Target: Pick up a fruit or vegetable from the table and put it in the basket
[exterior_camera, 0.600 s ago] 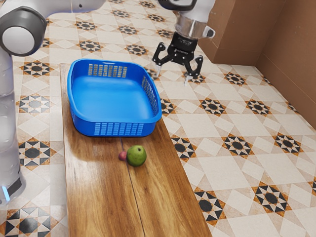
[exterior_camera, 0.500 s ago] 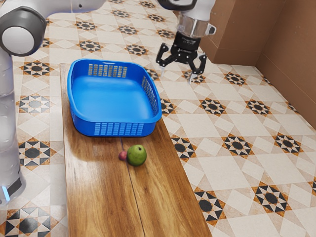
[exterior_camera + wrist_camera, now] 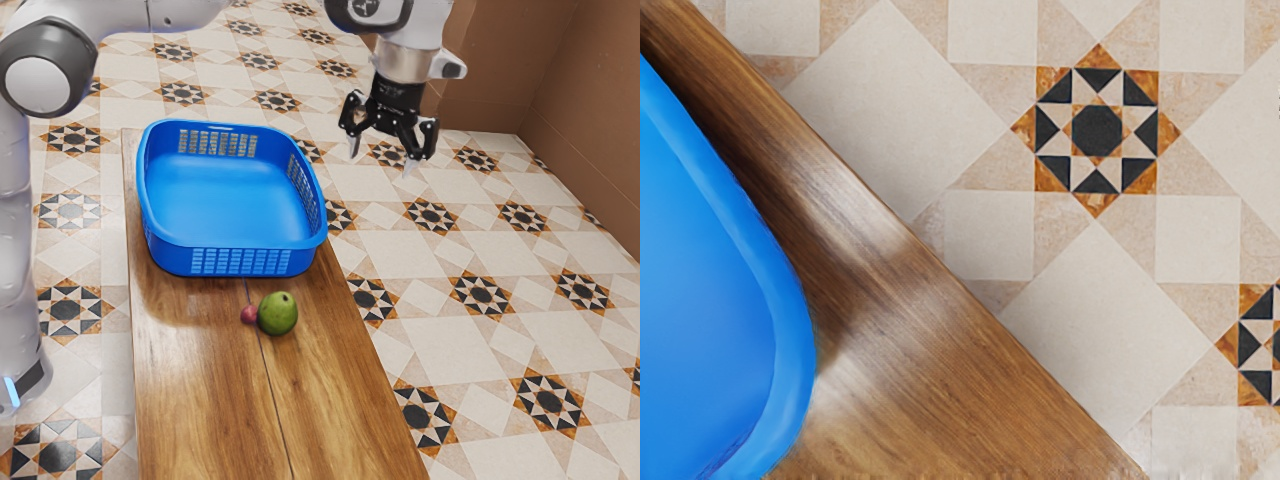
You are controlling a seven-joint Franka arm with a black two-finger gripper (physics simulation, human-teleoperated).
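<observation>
- Exterior view: gripper (image 3: 382, 163) spread wide, empty, above tiled floor (image 3: 400, 255).
- Green fruit (image 3: 278, 314): roundish, dark spot upward, long axis unclear; on desk (image 3: 200, 400), lower than gripper, just beside small reddish fruit (image 3: 249, 315).
- Wrist view: blue basket (image 3: 790, 310) off to gripper's side.

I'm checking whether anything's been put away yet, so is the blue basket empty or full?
Empty: the blue basket shows bare blue floor, and both fruits lie outside it.
</observation>
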